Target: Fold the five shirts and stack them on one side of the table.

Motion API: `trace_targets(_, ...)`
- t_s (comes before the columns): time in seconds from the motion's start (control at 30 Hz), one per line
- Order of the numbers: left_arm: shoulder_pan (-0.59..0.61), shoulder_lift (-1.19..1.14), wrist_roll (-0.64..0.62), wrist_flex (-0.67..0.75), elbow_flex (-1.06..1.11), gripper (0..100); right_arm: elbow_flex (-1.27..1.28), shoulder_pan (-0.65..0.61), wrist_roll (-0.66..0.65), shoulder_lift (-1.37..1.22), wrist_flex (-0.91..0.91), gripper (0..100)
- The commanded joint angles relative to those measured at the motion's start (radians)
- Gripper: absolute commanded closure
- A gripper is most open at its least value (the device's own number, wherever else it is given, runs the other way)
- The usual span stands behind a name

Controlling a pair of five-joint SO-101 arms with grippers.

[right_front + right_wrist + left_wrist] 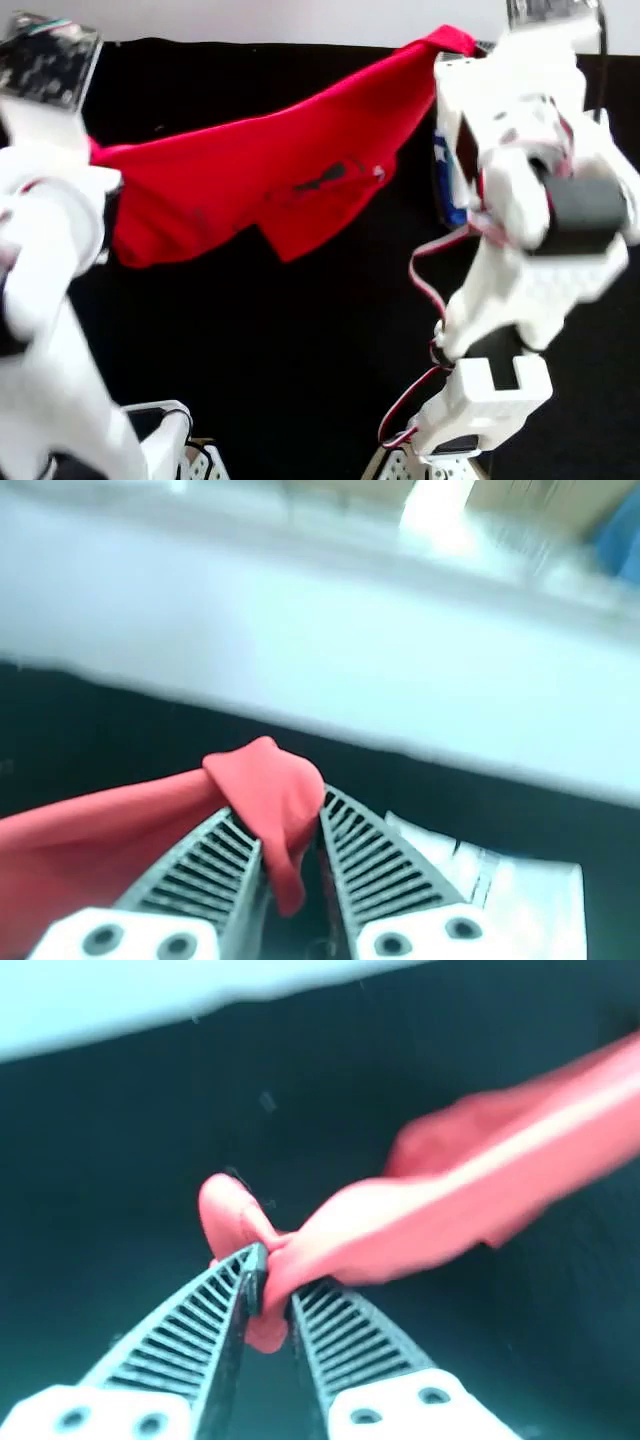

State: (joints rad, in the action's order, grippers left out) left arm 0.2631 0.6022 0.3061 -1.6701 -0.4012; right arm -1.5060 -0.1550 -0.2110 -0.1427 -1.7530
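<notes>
high: red shirt (260, 190) was stretched between both arms over the black bench (300, 360), soft cloth sagging in a broad fold | left wrist: left claw (268, 1285) was clenched on a bunched shirt corner, ribbed black fingers (345, 1340) | right wrist: right claw (292, 855) pinched another corner, cloth draped over its tips; pale wall (300, 660) stood beyond the bench

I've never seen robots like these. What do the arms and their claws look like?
The left arm and right arm are chunky white plastic with black motor blocks at joints. Thin red cables loop along the right one. The left claw and right claw each have two tapering black ribbed fingers on white bases with screw holes.
</notes>
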Motion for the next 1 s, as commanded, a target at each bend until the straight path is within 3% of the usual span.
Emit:
trace_targets(0.0,0.012,0.114,-0.009,0.068,-0.028,99,-0.162,-0.013,-0.014,0.045,-0.010,99.2)
trace_targets(0.3,0.012,0.174,-0.009,0.081,-0.028,99,-0.206,-0.013,-0.014,0.064,-0.010,99.2)
trace_targets(0.63,0.053,0.182,-0.012,0.138,-0.048,99,-0.194,-0.013,-0.017,0.367,-0.010,99.2)
trace_targets(0.87,0.054,0.193,-0.012,0.219,0.150,99,-0.193,-0.013,-0.017,0.389,-0.010,99.2)
trace_targets(0.97,0.054,0.194,-0.014,0.215,0.136,99,-0.193,-0.013,-0.017,0.397,-0.010,99.2)
